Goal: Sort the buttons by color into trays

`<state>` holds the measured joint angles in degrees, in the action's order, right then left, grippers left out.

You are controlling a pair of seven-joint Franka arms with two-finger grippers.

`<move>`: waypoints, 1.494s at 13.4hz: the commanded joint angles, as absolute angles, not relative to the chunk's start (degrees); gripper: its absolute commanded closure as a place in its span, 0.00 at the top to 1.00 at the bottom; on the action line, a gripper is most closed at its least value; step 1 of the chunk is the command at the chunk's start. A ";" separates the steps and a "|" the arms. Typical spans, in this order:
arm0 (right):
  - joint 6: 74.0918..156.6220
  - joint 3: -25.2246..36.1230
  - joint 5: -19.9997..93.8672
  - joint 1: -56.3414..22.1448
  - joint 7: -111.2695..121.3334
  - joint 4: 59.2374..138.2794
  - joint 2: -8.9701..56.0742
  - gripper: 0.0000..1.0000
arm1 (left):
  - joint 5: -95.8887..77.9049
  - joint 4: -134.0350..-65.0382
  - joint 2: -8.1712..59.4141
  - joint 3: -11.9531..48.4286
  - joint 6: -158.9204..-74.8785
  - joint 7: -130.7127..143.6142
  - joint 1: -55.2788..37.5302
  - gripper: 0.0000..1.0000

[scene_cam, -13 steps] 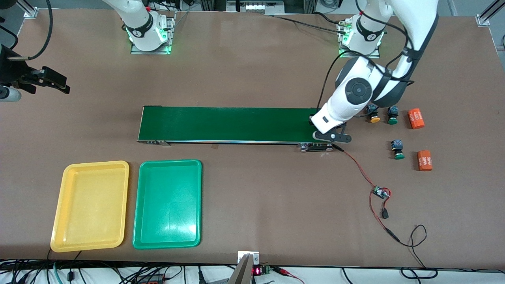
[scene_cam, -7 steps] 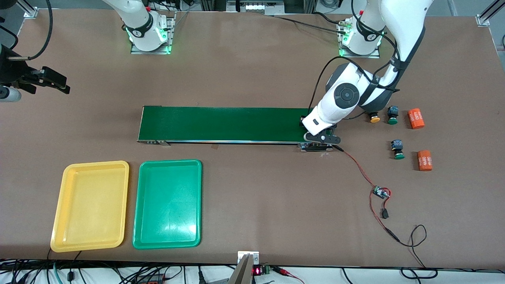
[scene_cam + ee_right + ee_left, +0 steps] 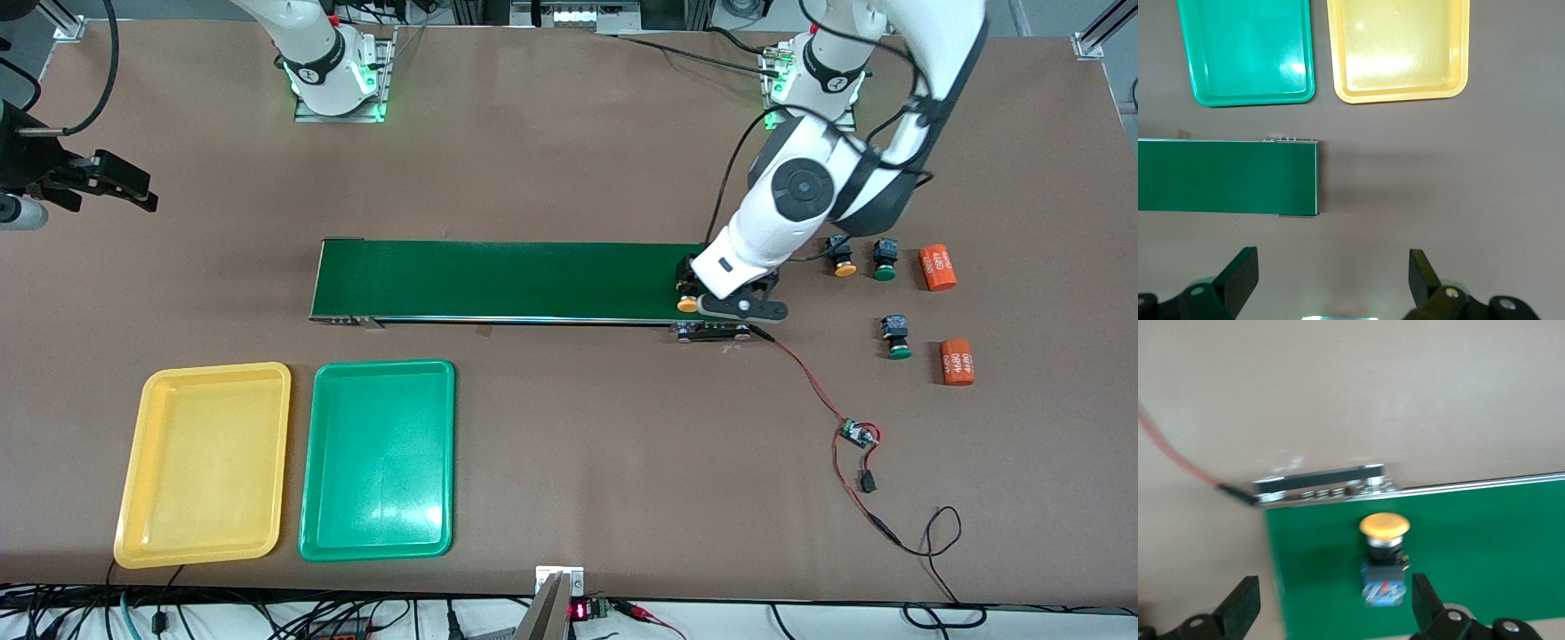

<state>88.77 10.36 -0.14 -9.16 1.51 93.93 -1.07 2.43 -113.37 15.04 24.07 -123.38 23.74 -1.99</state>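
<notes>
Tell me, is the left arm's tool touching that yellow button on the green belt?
Apart. In the left wrist view the yellow button lies on the belt with clear gaps to both fingers of the open left tool.

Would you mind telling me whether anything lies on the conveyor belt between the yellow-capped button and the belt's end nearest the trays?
Nothing visible does: the yellow-capped button lies under the open left gripper, and the conveyor belt shows bare green toward the yellow tray.

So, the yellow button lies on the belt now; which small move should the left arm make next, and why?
Probably lift the left gripper straight up, clear of the conveyor belt. Its fingers stand open on either side of the yellow-capped button, which rests on the belt at the left arm's end, so the placing looks finished. The right gripper waits, open.
</notes>
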 commanded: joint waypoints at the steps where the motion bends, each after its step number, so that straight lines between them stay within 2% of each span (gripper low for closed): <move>1: 87.89 10.20 -0.97 -9.14 2.20 92.99 -0.88 1.00 | 4.99 -108.99 14.68 24.17 -114.54 20.50 5.94 1.00; 4: 87.89 10.20 -0.97 -9.23 2.20 92.99 -0.88 1.00 | 12.46 -108.46 16.08 24.34 -114.87 11.10 16.14 1.00; 7: 87.80 10.20 -0.88 -9.23 2.20 93.08 -0.97 1.00 | 16.59 -106.00 20.55 24.17 -117.06 2.40 24.23 1.00; 10: 87.72 10.20 -0.88 -9.14 2.11 93.08 -0.88 1.00 | 22.66 -106.17 25.65 24.17 -127.32 -5.86 32.49 1.00; 14: 87.71 10.20 -0.88 -9.14 2.11 93.08 -0.88 1.00 | 22.76 -107.40 30.49 24.26 -131.74 -10.45 37.43 1.00; 16: 87.71 10.20 -0.88 -9.14 2.20 93.08 -0.88 1.00 | 22.85 -107.67 32.86 24.17 -138.57 -15.36 39.28 1.00; 20: 87.71 10.20 -0.88 -9.05 2.11 93.08 -0.88 1.00 | 22.85 -110.03 35.24 24.08 -145.35 -16.44 40.96 1.00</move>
